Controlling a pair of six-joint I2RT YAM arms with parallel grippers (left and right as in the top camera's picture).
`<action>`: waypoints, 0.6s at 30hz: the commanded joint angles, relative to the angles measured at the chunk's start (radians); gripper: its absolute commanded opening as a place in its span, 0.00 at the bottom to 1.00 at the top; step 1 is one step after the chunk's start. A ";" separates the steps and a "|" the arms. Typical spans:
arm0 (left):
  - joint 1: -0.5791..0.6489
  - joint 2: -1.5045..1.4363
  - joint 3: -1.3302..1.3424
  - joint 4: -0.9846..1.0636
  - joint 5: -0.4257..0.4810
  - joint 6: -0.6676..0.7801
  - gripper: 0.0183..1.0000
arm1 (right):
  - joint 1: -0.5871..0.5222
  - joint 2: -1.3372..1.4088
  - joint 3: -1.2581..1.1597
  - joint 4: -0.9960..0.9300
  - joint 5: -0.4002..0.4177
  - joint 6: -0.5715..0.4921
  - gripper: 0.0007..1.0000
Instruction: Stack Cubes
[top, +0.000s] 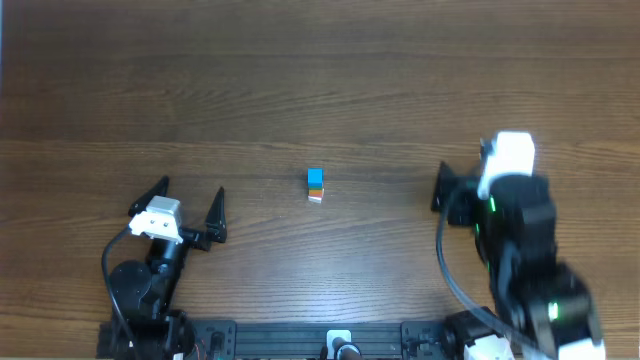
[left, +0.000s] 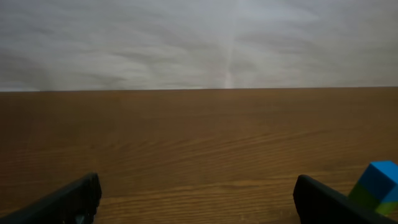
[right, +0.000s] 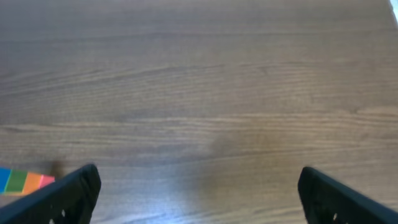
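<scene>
A stack of small cubes (top: 315, 186) stands upright at the middle of the wooden table, with a blue cube (top: 315, 177) on top. The right wrist view catches the stack (right: 25, 182) as blue, green, orange and pink bands. The blue cube (left: 380, 179) and a green one (left: 367, 196) under it appear past one finger in the left wrist view. My left gripper (top: 191, 188) is raised above the table to the left of the stack, open and holding nothing. My right gripper (right: 199, 174) sits to the right of the stack, also open and holding nothing.
The brown wooden table (top: 320, 80) stretches bare beyond the stack. A pale wall (left: 199, 37) rises behind the table's far edge. The black rail with the arm bases (top: 330, 340) runs along the near edge.
</scene>
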 joint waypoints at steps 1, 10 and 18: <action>0.005 -0.006 -0.005 -0.001 0.009 0.011 1.00 | -0.036 -0.237 -0.204 0.113 0.003 -0.031 0.99; 0.005 -0.006 -0.005 -0.001 0.009 0.011 1.00 | -0.097 -0.557 -0.458 0.302 -0.180 -0.111 0.99; 0.005 -0.006 -0.005 -0.001 0.009 0.011 1.00 | -0.121 -0.632 -0.635 0.440 -0.090 -0.074 0.99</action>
